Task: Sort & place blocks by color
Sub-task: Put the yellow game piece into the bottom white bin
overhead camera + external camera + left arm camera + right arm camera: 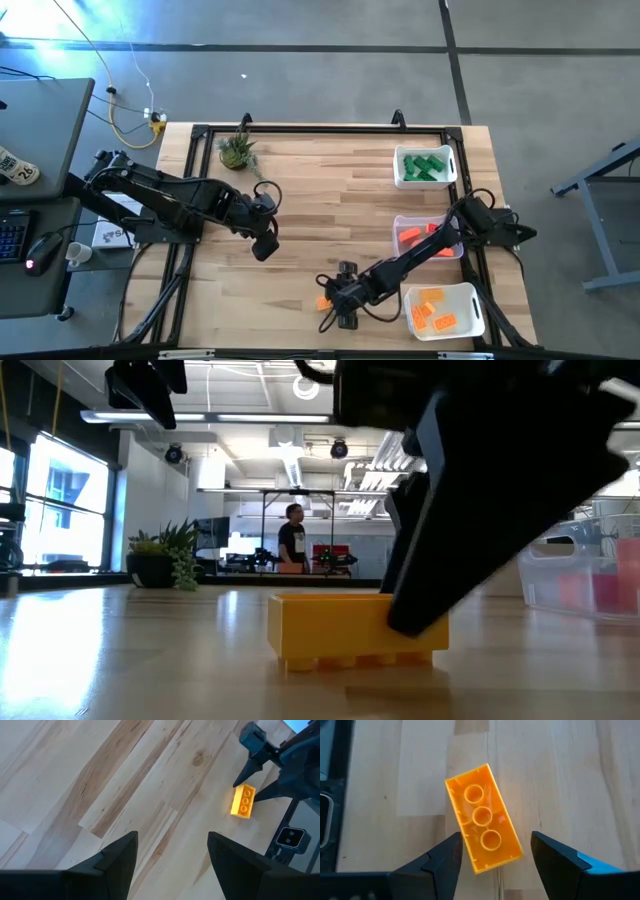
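One yellow-orange block (483, 818) lies loose, hollow side up, on the table (320, 190) near its front edge, right gripper (494, 851) hovering fingers apart to straddle it, presumably bound for the yellow bin (477, 294); left gripper (170, 849) waits mid-table, also spread.

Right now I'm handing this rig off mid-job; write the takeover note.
Right gripper: open, straddling the last loose yellow-orange block, which lies underside up on the table near the front edge.
Left gripper: open, empty, hovering over bare table at centre-left.
Done: green blocks in the far white bin, red-orange blocks in the middle bin, yellow-orange blocks in the near bin.
Left: close on the loose block and drop it in the near bin.
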Tool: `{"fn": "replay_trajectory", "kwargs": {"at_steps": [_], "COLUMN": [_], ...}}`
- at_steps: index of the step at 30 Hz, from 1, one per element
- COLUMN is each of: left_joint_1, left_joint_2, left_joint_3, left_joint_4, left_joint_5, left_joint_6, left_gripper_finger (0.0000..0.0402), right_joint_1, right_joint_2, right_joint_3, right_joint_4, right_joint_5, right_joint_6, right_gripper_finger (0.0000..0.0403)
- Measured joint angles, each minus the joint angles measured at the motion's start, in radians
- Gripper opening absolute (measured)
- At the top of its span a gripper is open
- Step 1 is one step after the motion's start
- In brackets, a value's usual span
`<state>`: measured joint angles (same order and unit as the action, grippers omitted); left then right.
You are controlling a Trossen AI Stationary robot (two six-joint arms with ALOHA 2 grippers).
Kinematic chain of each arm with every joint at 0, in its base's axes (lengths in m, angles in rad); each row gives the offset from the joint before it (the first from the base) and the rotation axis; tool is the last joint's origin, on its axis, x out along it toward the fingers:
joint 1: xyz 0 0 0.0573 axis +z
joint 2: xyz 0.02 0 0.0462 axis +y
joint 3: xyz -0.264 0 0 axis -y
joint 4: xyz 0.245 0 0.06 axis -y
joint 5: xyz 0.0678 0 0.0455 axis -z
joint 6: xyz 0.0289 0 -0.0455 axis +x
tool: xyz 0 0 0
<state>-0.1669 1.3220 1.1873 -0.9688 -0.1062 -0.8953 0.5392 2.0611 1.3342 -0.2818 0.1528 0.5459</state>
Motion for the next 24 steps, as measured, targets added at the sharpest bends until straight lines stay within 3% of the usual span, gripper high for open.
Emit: {"fn": "replay_trajectory", "kwargs": {"at_steps": [8, 17, 24], "left_joint_1": [0.0, 0.0, 0.001], "left_joint_2": [0.0, 0.0, 0.0], "left_joint_3": [0.0, 0.0, 0.0], "left_joint_4": [0.0, -0.001, 0.0], "left_joint_5": [-0.002, -0.002, -0.002], "left_joint_6": [0.007, 0.04, 0.123], "left_gripper_finger": [0.0229, 0.0229, 0.0229], "right_joint_1": [-0.002, -0.009, -0.015], "right_joint_2": [0.028, 0.03, 0.024], "right_joint_3": [0.001, 0.002, 0.002], "right_joint_4": [0.013, 0.02, 0.02], "right_joint_5": [0.007, -0.012, -0.023], "right_joint_6": [0.011, 0.053, 0.086], "right_gripper_finger": [0.0211, 0.0116, 0.0116]}}
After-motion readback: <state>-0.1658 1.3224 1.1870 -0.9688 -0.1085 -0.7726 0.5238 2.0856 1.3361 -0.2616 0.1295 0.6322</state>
